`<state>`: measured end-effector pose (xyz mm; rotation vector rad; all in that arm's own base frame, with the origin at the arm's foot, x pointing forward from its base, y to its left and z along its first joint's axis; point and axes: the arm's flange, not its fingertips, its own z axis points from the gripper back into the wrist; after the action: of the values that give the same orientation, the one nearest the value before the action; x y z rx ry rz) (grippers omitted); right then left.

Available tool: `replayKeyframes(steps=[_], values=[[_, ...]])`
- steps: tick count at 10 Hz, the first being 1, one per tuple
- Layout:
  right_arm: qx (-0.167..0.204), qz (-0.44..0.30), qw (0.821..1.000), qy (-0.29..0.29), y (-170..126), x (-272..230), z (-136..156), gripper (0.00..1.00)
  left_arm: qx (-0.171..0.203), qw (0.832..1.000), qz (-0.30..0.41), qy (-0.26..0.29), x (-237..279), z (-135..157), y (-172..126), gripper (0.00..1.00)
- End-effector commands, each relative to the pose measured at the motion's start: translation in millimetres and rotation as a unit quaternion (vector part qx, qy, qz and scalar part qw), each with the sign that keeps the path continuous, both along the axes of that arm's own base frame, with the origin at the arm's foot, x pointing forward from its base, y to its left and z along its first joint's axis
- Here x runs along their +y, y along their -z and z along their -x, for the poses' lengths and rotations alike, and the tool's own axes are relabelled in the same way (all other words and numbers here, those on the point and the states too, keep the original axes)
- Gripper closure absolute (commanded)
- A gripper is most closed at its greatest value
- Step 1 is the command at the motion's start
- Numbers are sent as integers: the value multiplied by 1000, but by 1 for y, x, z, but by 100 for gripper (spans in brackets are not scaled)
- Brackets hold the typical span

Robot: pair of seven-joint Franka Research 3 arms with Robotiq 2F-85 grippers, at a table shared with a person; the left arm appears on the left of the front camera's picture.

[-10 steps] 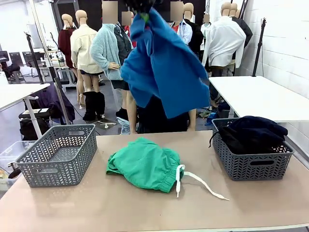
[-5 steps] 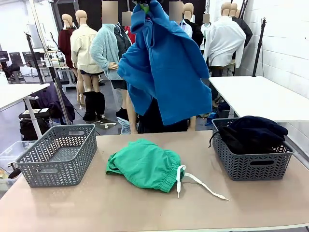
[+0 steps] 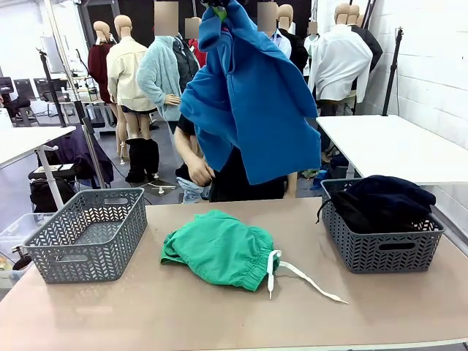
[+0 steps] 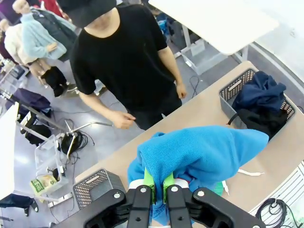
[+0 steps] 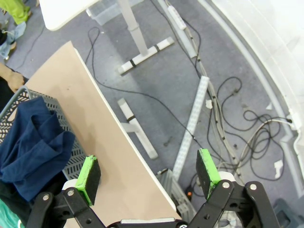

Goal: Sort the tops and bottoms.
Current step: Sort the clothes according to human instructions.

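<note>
Hanging high above the far edge of the beige worktop (image 3: pixel 380 307), a bright blue fleece top (image 3: pixel 248 102) dangles from the left jaws. In the left wrist view they are nearly closed, with a fold of the blue fabric pinched between their green pads (image 4: pixel 149 183).

The right jaws stand wide apart with nothing between their pads (image 5: pixel 89 173). They are poised above the worktop's right edge, over grey floor strewn with cables (image 5: pixel 223 118).

The green fabric shorts (image 3: pixel 219 248) lie crumpled in the middle of the worktop. Their long white drawstring (image 3: pixel 303 278) trails toward the near right corner.

A grey plastic lattice basket (image 3: pixel 88 241) sits at the left edge. A matching grey basket (image 3: pixel 380 252) at the right edge holds a dark navy garment (image 3: pixel 395 186) heaped on a black garment (image 3: pixel 365 212).

A person in a black T-shirt (image 4: pixel 123 57) stands just beyond the far edge, partly hidden behind the hanging top. One hand (image 3: pixel 199 174) is held in front of the body, clear of the worktop and of the top.
</note>
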<state>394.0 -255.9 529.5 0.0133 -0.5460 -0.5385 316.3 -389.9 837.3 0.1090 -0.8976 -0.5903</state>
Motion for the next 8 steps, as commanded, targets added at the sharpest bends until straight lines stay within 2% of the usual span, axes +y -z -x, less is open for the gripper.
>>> replayKeyframes(steps=[1,8], values=[[5,7,1000,-5,1,0,1,0,-7,1000,5,10,5,2,-2,100],[5,7,1000,-5,1,0,1,0,-7,1000,5,10,5,2,-2,100]])
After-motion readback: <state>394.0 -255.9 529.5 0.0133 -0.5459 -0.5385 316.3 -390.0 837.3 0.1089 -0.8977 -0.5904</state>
